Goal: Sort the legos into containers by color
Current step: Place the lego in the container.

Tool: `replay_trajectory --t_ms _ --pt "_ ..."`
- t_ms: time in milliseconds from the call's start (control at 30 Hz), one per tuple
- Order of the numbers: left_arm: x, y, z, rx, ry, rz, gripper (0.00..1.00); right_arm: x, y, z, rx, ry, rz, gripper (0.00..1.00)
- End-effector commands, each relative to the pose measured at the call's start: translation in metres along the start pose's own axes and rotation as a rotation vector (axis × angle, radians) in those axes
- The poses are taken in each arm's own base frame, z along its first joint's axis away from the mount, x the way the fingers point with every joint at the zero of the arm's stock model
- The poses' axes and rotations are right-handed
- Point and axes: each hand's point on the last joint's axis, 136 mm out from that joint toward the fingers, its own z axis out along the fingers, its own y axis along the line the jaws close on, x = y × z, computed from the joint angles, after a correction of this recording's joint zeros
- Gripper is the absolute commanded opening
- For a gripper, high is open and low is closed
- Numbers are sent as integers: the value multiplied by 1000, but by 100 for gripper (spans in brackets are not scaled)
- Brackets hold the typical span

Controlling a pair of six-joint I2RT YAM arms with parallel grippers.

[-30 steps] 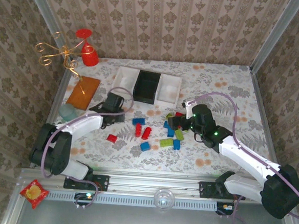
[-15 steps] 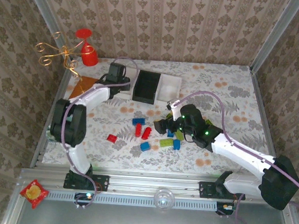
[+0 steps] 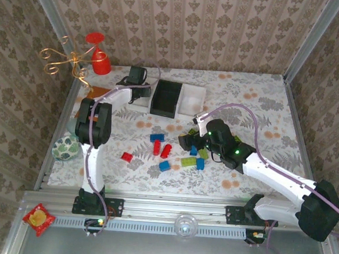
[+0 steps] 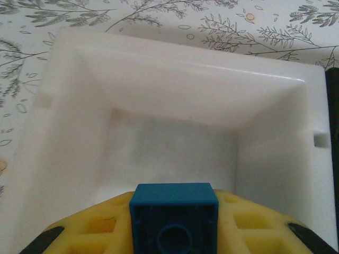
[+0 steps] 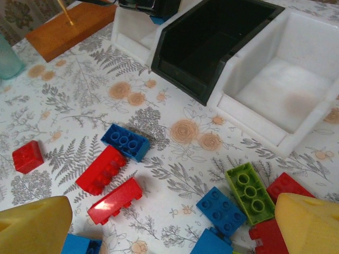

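If released here, the blue brick [image 4: 174, 209] clamped in the left tool [image 4: 174, 235] would drop into the white bin [image 4: 180, 98] below; the right tool [image 5: 170, 225] is wide apart, empty.

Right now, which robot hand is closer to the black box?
Left. The left hand holds a blue brick over the white box right next to the black box. The right hand hangs open over the loose bricks, farther off.

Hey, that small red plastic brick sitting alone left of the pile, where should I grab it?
Come straight down on the small red plastic brick and pinch two opposite side walls: it lies apart from the other bricks, every side free.
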Motion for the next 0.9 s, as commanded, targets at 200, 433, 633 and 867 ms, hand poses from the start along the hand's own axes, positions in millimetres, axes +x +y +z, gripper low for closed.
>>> replay_trajectory --t_ms 200,433,633,867 --pt "-9 7 5 19 -1 19 34 14 -23 -14 117 10 15 100" --pt "-6 5 8 30 1 17 37 13 -24 -21 118 -5 33 100" --pt "-17 1 -1 39 -21 12 53 16 -27 -26 127 -14 48 100" --pt "-31 -18 -73 92 -106 11 62 23 -36 -32 171 3 24 100"
